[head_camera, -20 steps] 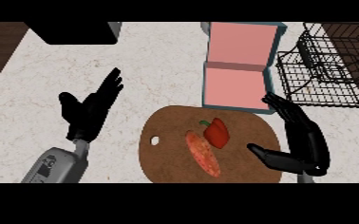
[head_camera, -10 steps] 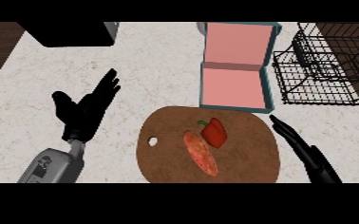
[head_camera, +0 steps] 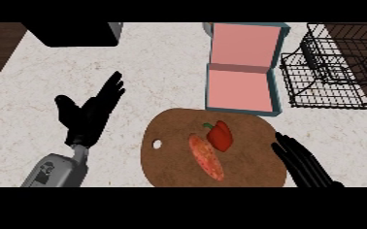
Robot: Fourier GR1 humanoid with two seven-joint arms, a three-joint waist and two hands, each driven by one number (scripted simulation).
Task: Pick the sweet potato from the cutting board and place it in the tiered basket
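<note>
An orange sweet potato (head_camera: 206, 157) lies lengthwise on the round wooden cutting board (head_camera: 172, 126), with a red pepper (head_camera: 220, 135) just to its upper right. At the board's right edge my right hand (head_camera: 302, 164) shows with straight fingers, open, a short way right of the sweet potato and holding nothing. My left hand (head_camera: 87, 111) rests open at the left, fingers up, well clear of the board. The black wire tiered basket (head_camera: 326, 73) stands at the far right of the counter.
An open pink box with a teal rim (head_camera: 241, 68) sits between the board and the basket. A dark appliance (head_camera: 75, 33) occupies the upper left. The counter top is pale speckled stone.
My right hand has dropped lower and to the right, its fingers straightening from a curl beside the board. The view has shifted slightly. Sweet potato and pepper stay put.
</note>
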